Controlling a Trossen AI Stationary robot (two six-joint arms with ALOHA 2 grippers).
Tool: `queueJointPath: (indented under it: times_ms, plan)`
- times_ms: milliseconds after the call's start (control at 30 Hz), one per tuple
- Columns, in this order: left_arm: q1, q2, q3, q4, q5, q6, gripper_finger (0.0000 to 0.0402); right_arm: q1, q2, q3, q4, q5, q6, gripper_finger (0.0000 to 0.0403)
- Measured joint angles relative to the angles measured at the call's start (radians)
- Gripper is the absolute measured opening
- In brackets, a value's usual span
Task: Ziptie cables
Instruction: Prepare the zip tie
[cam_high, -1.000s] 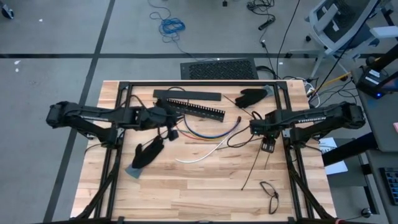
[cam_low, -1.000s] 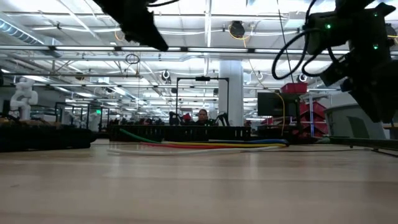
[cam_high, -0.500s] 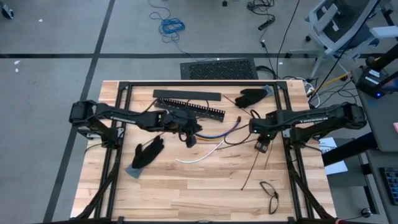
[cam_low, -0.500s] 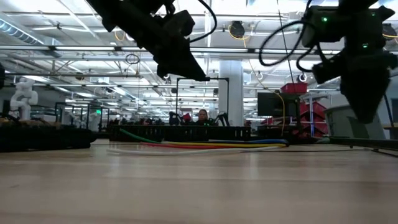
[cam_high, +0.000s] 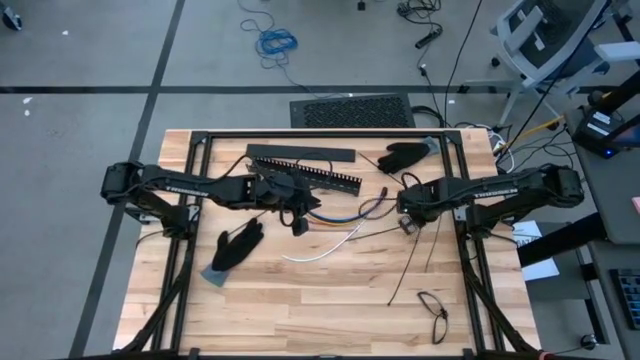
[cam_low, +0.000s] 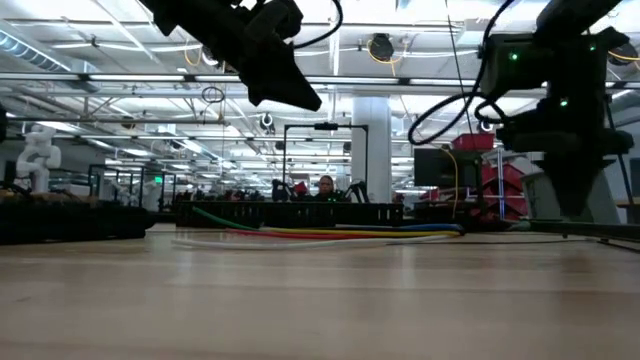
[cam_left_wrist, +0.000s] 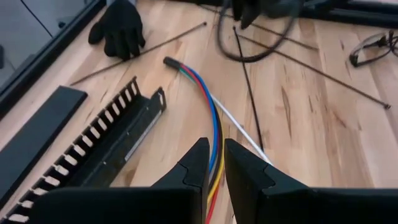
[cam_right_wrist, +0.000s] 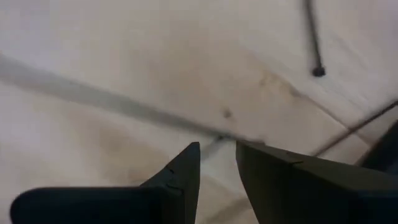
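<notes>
Closest to the front edge: a pair of glasses (cam_high: 433, 305) lying flat on the table (cam_high: 300, 310), over on the right.

Bit further in on the left, a black glove (cam_high: 238, 246), with a grey-blue cuff.

On the right at about the same depth, a couple of thin black strips (cam_high: 409, 263), straight and slanting up the board toward the right arm.

Then the cables (cam_left_wrist: 214, 134), roughly mid-table: blue, red, yellow and green ones bunched side by side in one shallow arc, plus a white one just nearer, splaying off on its own. All flat on the wood, nothing wrapped round them.

Left gripper (cam_high: 299, 222) up in the air right over the left end of that bundle, pointing along it. Fingers all but closed, just a slit between them, clamped on nothing.

Right gripper (cam_high: 408, 224) at the opposite end, just past the bundle's right tip and beside a dark loop of thicker cable. Down low over the wood, fingers partly apart. Looks like a thin strip crossing the board just past the tips, but too blurry in the wrist view to call it a grip.

Behind the cables, a long black slotted bar (cam_high: 318, 177) lying at an angle, then a flat black bar (cam_high: 301, 153) beyond it.

Farthest back on the right, a second black glove (cam_high: 402, 157) near the table's rear edge.
</notes>
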Motion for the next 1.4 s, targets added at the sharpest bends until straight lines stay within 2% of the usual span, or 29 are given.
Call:
queueJointPath:
  times_ms: [100, 200, 400, 500, 733, 867, 967, 1200, 1400]
  plan:
    - [0.000, -0.008, 0.000, -0.018, 0.000, 0.000, 0.0048, -0.003, 0.001, -0.035, 0.098, 0.076, 0.299, 0.0100]
    - [0.000, -0.014, 0.000, -0.045, 0.002, 0.021, 0.0048, -0.003, 0.003, -0.050, 0.117, 0.084, 0.539, 0.0100]
    - [0.002, -0.050, 0.000, -0.203, 0.002, 0.111, 0.0048, 0.063, -0.018, -0.051, 0.066, 0.053, 0.693, 0.0100]
    - [0.016, -0.068, 0.000, -0.247, -0.002, 0.132, 0.0048, 0.127, -0.024, -0.050, 0.073, 0.102, 0.834, 0.0100]
    - [0.093, -0.122, -0.001, -0.319, -0.005, 0.171, 0.0048, 0.237, -0.026, -0.050, -0.074, 0.157, 1.222, 0.0100]
    - [0.137, -0.152, -0.002, -0.340, 0.006, 0.233, 0.0048, 0.235, -0.025, -0.050, -0.044, 0.163, 1.201, 0.0106]
    - [0.173, -0.167, -0.002, -0.341, 0.033, 0.254, 0.0048, 0.219, -0.026, -0.050, -0.036, 0.169, 1.189, 0.0125]
    - [0.247, -0.179, -0.002, -0.349, 0.096, 0.290, 0.0048, 0.204, -0.025, -0.050, -0.022, 0.181, 1.197, 0.0208]
    - [0.291, -0.179, -0.002, -0.346, 0.134, 0.290, 0.0048, 0.205, -0.021, -0.050, 0.089, 0.180, 1.200, 0.0264]
